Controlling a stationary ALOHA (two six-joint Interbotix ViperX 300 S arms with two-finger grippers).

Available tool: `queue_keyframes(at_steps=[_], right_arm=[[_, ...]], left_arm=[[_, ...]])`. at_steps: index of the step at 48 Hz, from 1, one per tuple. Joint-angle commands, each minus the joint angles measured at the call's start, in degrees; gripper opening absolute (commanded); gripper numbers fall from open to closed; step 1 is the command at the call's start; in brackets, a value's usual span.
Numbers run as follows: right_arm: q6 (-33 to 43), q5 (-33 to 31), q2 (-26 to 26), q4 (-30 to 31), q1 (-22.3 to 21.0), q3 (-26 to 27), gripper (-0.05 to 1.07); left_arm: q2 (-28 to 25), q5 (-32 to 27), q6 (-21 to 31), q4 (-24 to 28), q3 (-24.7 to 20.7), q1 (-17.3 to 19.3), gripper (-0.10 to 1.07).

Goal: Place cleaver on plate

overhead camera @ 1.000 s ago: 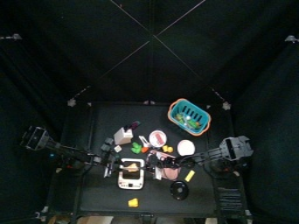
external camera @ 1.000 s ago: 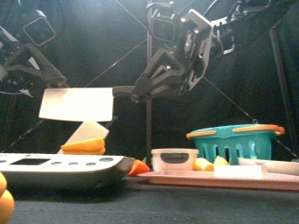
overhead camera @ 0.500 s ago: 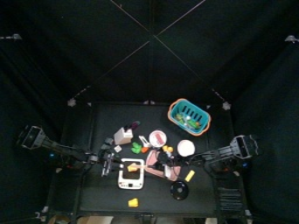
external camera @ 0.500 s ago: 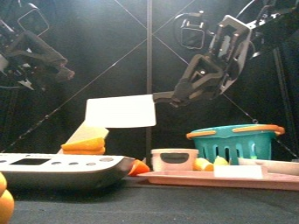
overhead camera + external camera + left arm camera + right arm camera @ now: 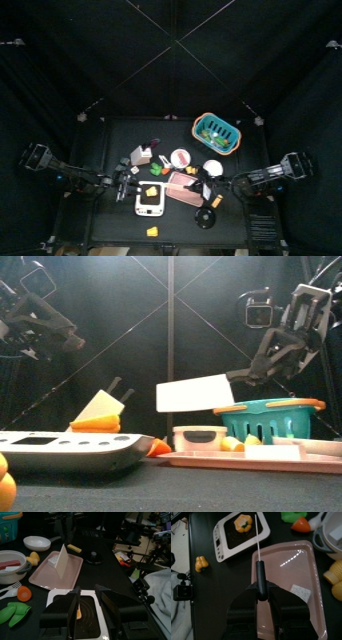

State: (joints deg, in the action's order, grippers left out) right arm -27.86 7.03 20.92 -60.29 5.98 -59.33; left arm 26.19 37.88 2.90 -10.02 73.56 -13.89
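Your right gripper (image 5: pixel 260 598) is pinched on the cleaver (image 5: pixel 201 395) by its black handle, holding it in the air above the pink plate (image 5: pixel 294 567). The wrist view shows the blade only edge-on, as a thin line. From the front, the pale blade hides part of the teal basket (image 5: pixel 274 416) behind it. Your left gripper (image 5: pixel 87 607) hangs spread and empty over a white cooktop (image 5: pixel 63 594), its jaws covering most of it.
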Motion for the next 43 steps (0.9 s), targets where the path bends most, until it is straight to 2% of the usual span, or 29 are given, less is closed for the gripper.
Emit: queue_keyframes(at_steps=[1, 6, 29, 43], right_arm=[[-0.09, -0.35, 1.23, -2.20, -1.23, -0.35, 0.41], [-0.35, -1.41, 0.70, -4.57, -1.93, -0.97, 0.41], [-0.26, -2.90, -4.75, -4.83, -8.88, -0.53, 0.44], [-0.18, -4.57, -6.06, -5.01, -10.02, -0.79, 0.44]], left_arm=[[-0.09, 0.53, -0.18, 0.00, -0.70, 0.26, 0.72], [-0.09, 0.53, -0.18, 0.00, -0.70, 0.35, 0.72], [-0.18, 0.53, -0.18, 0.00, -0.18, 0.88, 0.72], [-0.18, 0.44, 0.00, 0.00, -0.18, 0.88, 0.72]])
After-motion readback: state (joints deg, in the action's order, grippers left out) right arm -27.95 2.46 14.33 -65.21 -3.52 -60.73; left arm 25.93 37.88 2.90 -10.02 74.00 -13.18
